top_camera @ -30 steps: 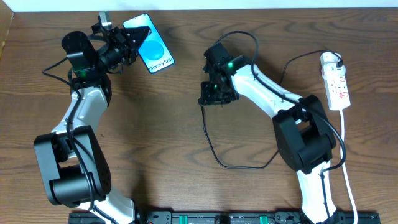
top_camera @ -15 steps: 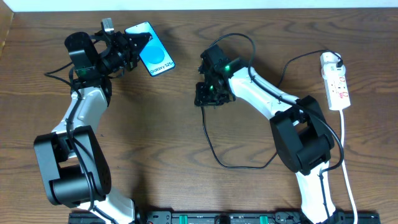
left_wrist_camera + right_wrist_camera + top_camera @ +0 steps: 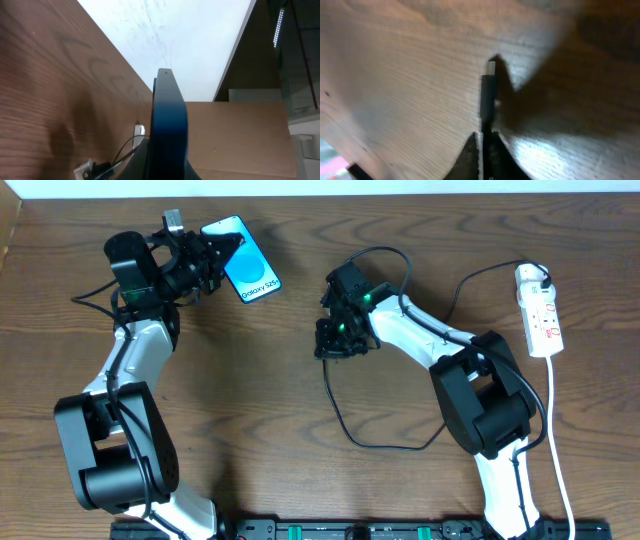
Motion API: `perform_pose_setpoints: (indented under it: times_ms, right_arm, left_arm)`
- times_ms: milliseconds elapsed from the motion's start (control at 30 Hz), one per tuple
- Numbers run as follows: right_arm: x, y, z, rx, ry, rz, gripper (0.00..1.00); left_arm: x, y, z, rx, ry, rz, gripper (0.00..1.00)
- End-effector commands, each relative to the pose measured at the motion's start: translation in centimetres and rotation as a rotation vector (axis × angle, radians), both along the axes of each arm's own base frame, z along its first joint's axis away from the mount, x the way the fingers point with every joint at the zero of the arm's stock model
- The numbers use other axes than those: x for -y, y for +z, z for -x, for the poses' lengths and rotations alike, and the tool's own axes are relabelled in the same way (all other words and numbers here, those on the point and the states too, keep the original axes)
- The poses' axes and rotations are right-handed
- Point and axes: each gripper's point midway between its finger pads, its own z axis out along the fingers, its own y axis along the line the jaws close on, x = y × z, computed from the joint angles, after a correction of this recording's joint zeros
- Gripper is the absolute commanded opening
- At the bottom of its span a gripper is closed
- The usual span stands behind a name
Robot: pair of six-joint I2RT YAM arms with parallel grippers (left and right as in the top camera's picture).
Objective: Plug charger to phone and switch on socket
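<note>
The phone (image 3: 246, 268), light blue screen reading "Galaxy S25", is held off the table at the back left by my left gripper (image 3: 214, 252), shut on its top end. In the left wrist view I see it edge-on as a dark blue slab (image 3: 169, 125) between my fingers. My right gripper (image 3: 331, 343) at mid-table is shut on the charger's connector end; the right wrist view shows the black connector with its metal tip (image 3: 487, 95) sticking out over the wood. The thin black cable (image 3: 345, 430) loops across the table. The white socket (image 3: 539, 310) lies at the far right with the black plug (image 3: 545, 284) in it.
The socket's white cord (image 3: 556, 440) runs down the right side to the front edge. The cable also arcs behind my right arm (image 3: 430, 330). A wall and a brown board (image 3: 240, 135) stand beyond the table's back edge.
My right gripper has shifted slightly left and toward the front with the connector. My left gripper lowered the phone a touch, then held still.
</note>
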Motion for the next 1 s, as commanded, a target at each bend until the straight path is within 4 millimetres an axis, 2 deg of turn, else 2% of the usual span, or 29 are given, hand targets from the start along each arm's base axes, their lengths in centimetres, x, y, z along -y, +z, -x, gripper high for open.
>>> perform_pose_setpoints:
  times_ms: [0,133,200,267,367,500,633,767,967]
  right_arm:
    - [0.0,-1.0,0.6,-0.037,0.023,-0.058,0.01]
    - [-0.7,0.6,0.2,-0.022,0.102,-0.215,0.01]
    - [-1.2,2.7,0.1,-0.009,0.165,-0.358,0.01]
    - [-1.7,5.8,0.2,-0.004,0.233,-0.544,0.01]
    - [-1.6,8.7,0.1,0.012,0.272,-0.678,0.01]
    - [-1.7,11.6,-0.1,0.068,0.292,-0.713,0.01]
    - [-2.5,15.7,-0.2,0.141,0.304,-0.748,0.01]
    - [-2.9,19.6,-0.3,0.236,0.297,-0.752,0.01]
    - [-3.2,21.8,0.4,0.281,0.280,-0.725,0.01]
  left_arm:
    - [0.2,1.6,0.5,0.051,-0.018,-0.013,0.07]
    - [0.5,1.7,0.9,0.080,-0.051,-0.030,0.07]
    - [0.8,1.8,1.2,0.092,-0.074,-0.033,0.07]
    - [0.9,2.1,1.3,0.105,-0.091,-0.031,0.07]
    - [1.1,3.4,1.4,0.156,-0.105,-0.019,0.07]
    - [0.9,6.7,1.2,0.266,-0.086,0.015,0.07]
    - [0.2,9.3,0.9,0.331,-0.035,0.064,0.07]
    - [-0.3,10.0,0.6,0.314,0.004,0.108,0.07]
    - [-0.8,10.1,0.1,0.318,0.048,0.115,0.07]
